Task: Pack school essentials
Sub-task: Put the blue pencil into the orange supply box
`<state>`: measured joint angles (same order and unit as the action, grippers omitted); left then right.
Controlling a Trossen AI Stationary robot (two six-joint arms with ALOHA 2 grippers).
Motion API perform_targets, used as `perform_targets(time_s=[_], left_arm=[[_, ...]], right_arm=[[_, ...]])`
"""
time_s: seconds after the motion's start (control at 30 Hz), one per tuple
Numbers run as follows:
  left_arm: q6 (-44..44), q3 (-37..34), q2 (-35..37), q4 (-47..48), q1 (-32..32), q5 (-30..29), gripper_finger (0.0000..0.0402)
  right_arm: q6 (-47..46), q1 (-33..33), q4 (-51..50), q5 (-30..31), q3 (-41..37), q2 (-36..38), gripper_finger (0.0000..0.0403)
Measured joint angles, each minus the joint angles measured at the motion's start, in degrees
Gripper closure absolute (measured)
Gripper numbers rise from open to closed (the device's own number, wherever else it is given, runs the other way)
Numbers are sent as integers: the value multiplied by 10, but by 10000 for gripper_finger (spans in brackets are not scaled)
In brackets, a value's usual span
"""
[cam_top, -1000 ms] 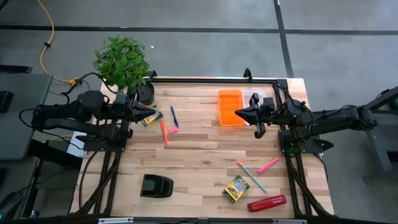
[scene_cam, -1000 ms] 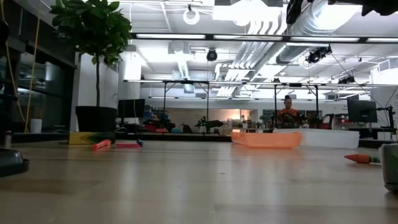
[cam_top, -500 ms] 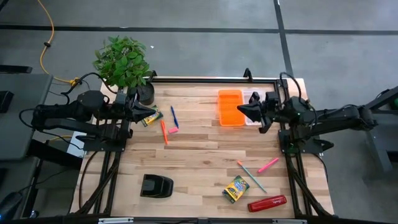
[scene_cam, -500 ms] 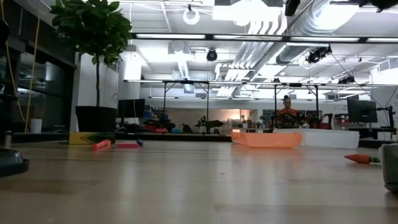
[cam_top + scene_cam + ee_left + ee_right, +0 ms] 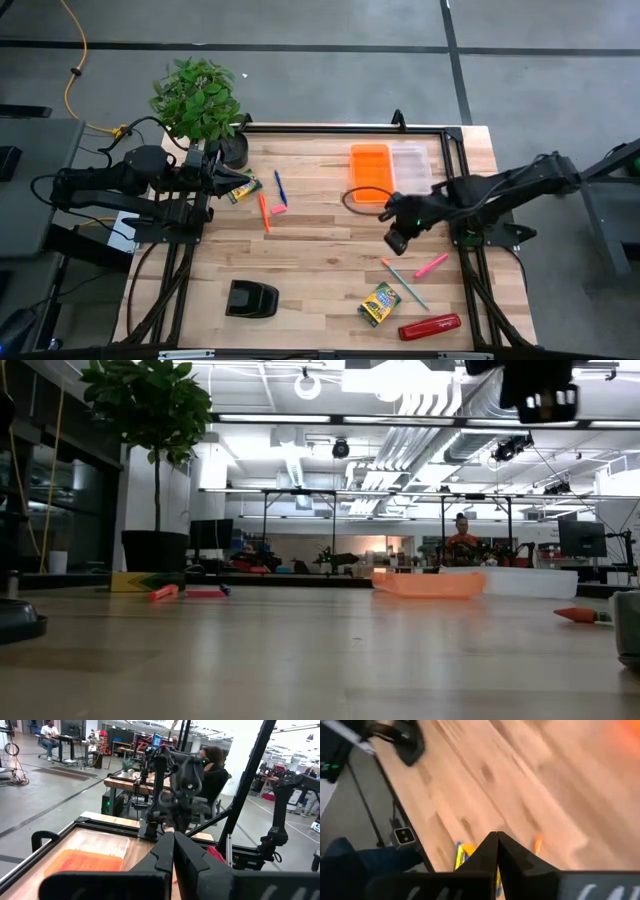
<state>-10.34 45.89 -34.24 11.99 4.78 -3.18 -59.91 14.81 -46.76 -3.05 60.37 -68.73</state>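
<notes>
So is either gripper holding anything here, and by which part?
Nothing is held. The right gripper is shut and empty above the table, near the orange tray; the left gripper is shut too.

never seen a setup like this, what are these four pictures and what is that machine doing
It is a robot with two dark arms at a wooden table, each ending in a two-finger gripper. One picture looks straight down, one looks level across the tabletop, and two come from cameras on the arms' wrists. The left gripper waits by a crayon box and holds nothing. The right gripper hangs over the table's middle, fingers together, also holding nothing. On the table lie an orange tray, a blue pen, an orange pen, a pink pen, a green pencil, a second crayon box, a red stapler and a black desk object.
</notes>
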Motion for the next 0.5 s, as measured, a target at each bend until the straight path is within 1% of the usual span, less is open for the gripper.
perform_targets(time_s=[0.1,0.23,0.3,0.43,0.5], left_arm=[[0,0,0,0,0,0,401],[0,0,0,0,0,0,402],[0,0,0,0,0,0,401],[0,0,0,0,0,0,401],[0,0,0,0,0,0,401]], right_arm=[[-66,16,-9,0,-12,-35,402],[-90,27,-11,1,-13,-84,402],[-117,30,-12,0,-13,-110,402],[-136,37,-16,-38,-13,-163,400],[-141,48,-16,-57,-13,-185,391]])
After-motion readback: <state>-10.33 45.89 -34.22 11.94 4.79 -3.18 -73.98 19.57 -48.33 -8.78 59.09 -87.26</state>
